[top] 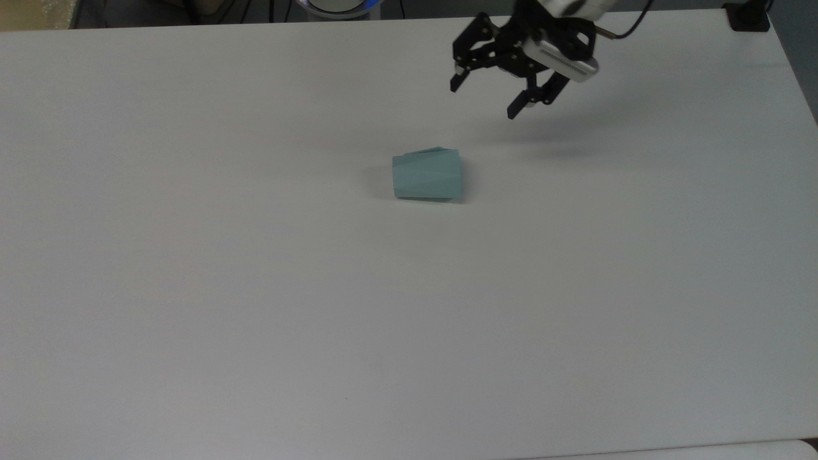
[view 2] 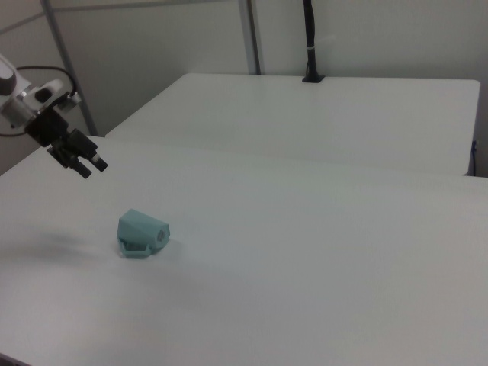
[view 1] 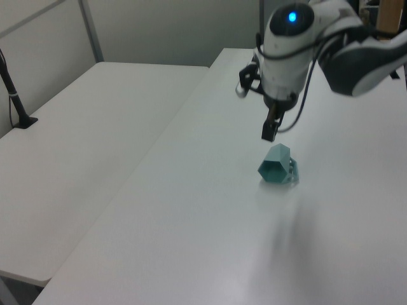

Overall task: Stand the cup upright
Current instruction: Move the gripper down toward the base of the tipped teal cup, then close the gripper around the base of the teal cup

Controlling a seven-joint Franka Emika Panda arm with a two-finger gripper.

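Observation:
The pale teal faceted cup [top: 427,175] lies on its side on the white table [top: 192,287], narrow base toward the top view's left and wide rim toward the top view's right. The left view shows the cup [view 1: 277,165] with its open mouth facing the camera. In the right view the cup [view 2: 142,234] rests tipped over with its base partly facing the camera. My gripper [top: 484,100] hangs open and empty above the table, up and to the right of the cup in the top view, not touching it. The gripper [view 1: 255,112] shows just above the cup in the left view, and the gripper [view 2: 92,167] hangs up-left of it in the right view.
A second white table [view 1: 76,127] adjoins this one on the left view's left, with a black clamped post [view 1: 16,95] on it. A black clamp [top: 748,16] sits at the top view's upper right corner. In the right view a black post [view 2: 309,46] stands on the far table [view 2: 343,107].

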